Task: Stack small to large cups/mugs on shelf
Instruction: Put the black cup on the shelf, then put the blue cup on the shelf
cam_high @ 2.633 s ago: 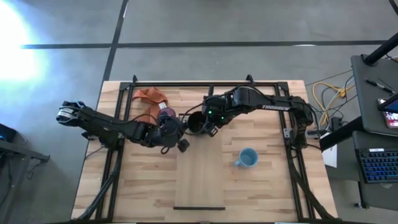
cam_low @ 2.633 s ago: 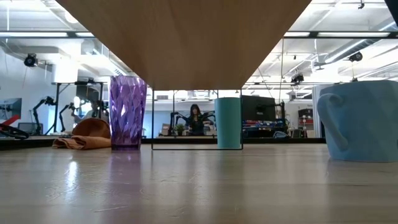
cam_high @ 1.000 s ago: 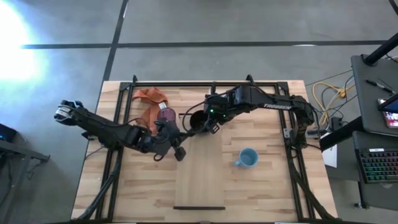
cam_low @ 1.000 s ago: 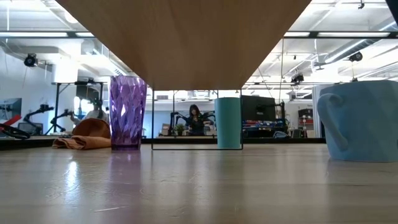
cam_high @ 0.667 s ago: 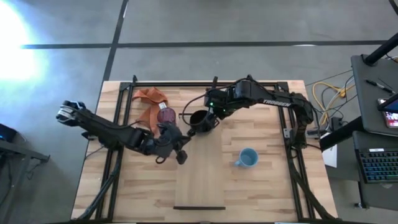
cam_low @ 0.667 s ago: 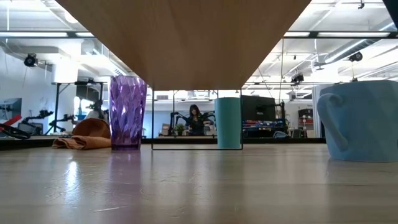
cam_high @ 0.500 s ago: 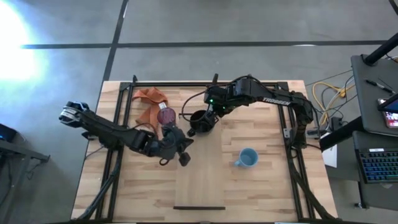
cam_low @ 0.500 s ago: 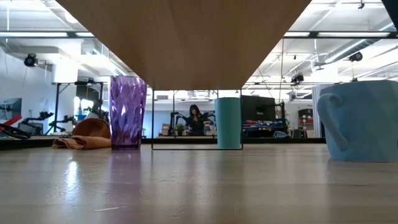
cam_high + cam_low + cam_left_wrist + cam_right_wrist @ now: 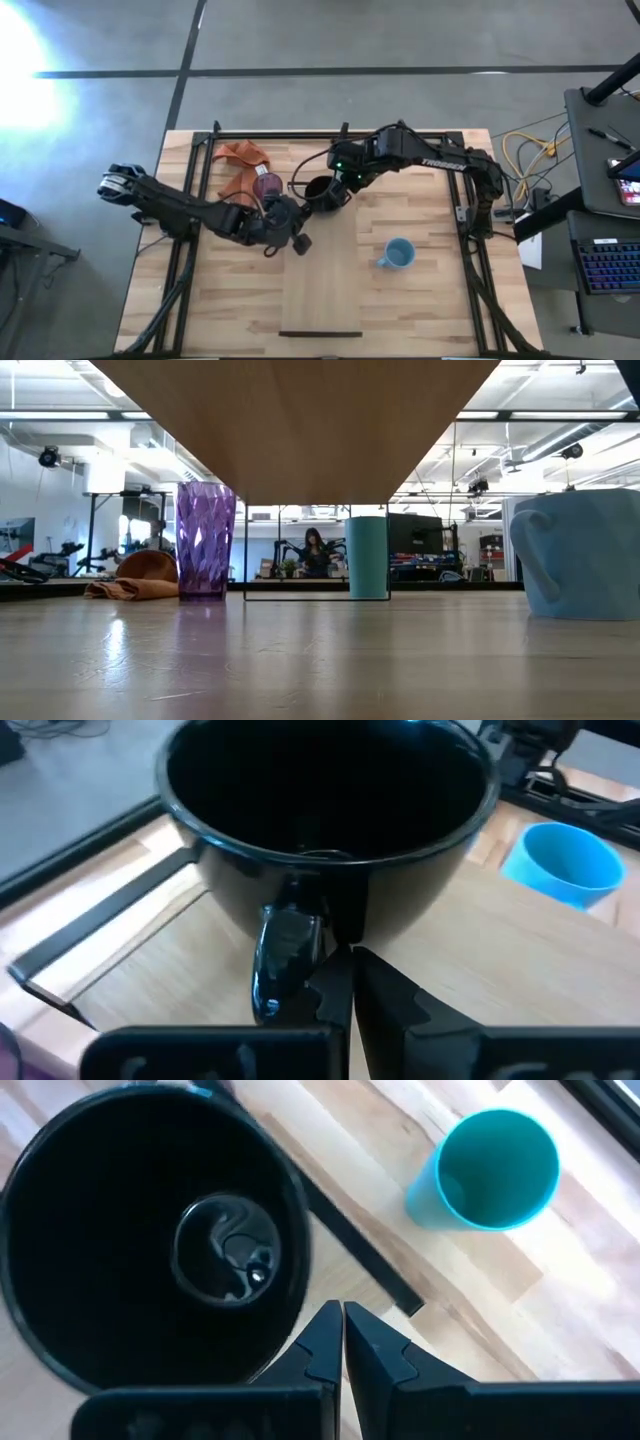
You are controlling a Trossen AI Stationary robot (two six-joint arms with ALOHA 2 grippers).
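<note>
black mug (image 9: 322,193) between left tool (image 9: 297,238), right tool (image 9: 338,190)

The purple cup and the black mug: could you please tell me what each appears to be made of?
The purple cup looks like clear faceted plastic, possibly glass: light passes through its cut-pattern wall. The black mug looks like glazed ceramic: its inside bottom and its handle give sharp, glossy reflections. Neither can be told for certain by look alone.

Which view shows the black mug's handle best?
Left wrist view: the black mug fills the picture, its glossy handle facing the camera. The right wrist view looks down into the mug, no handle visible. The high view shows it small, by the right arm. The low view shows none of it.
</note>
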